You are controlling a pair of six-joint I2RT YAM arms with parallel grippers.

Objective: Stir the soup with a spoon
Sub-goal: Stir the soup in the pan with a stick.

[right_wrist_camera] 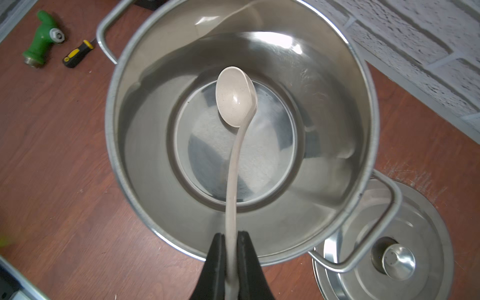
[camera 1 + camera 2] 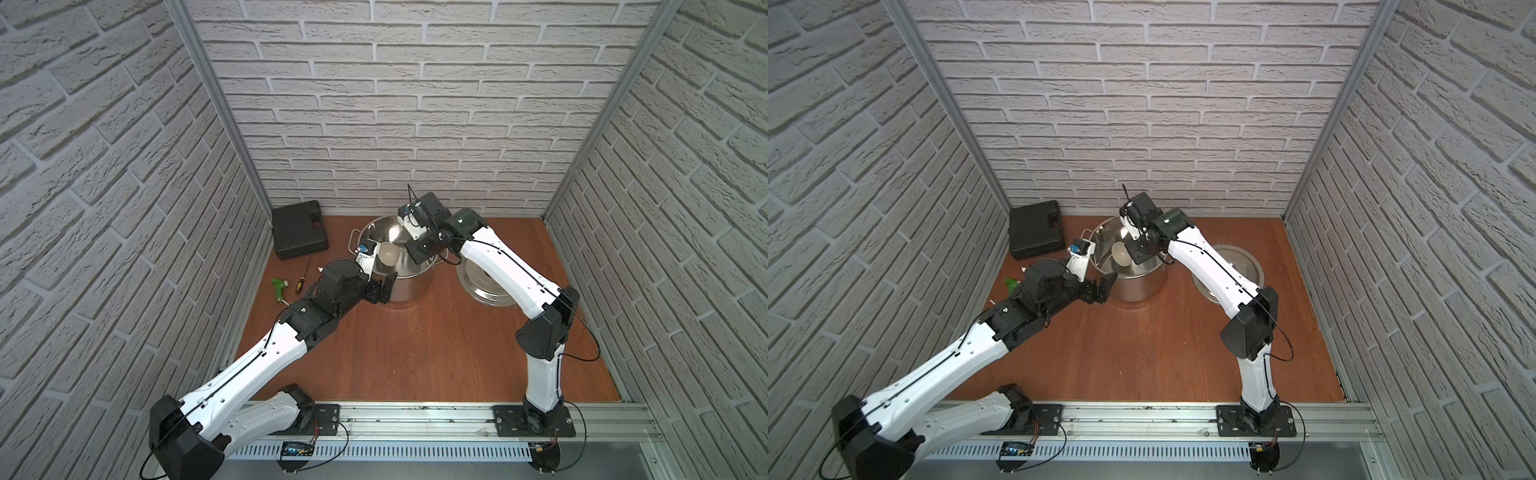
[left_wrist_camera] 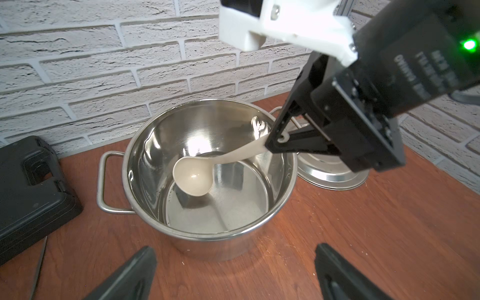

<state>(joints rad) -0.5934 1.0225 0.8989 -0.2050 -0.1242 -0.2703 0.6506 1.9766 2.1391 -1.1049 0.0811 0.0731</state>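
Right end effector (image 1: 231,237) pinches spoon (image 1: 235,96), bowl inside pot (image 1: 145,145) (lid (image 1: 426,223) beside); left end effector (image 3: 235,252) wide.

Blurred white lettering (image 3: 420,75) on a black motor housing (image 3: 405,26), unreadable.

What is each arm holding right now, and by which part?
The right gripper has its jaws shut on the spoon, near the handle's top end, bowl down in the pot. The left gripper is open, holding nothing.

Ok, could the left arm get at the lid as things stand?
Probably not: the lid lies beyond the pot, partly under the right arm, and the open left gripper sits on the pot's other side.
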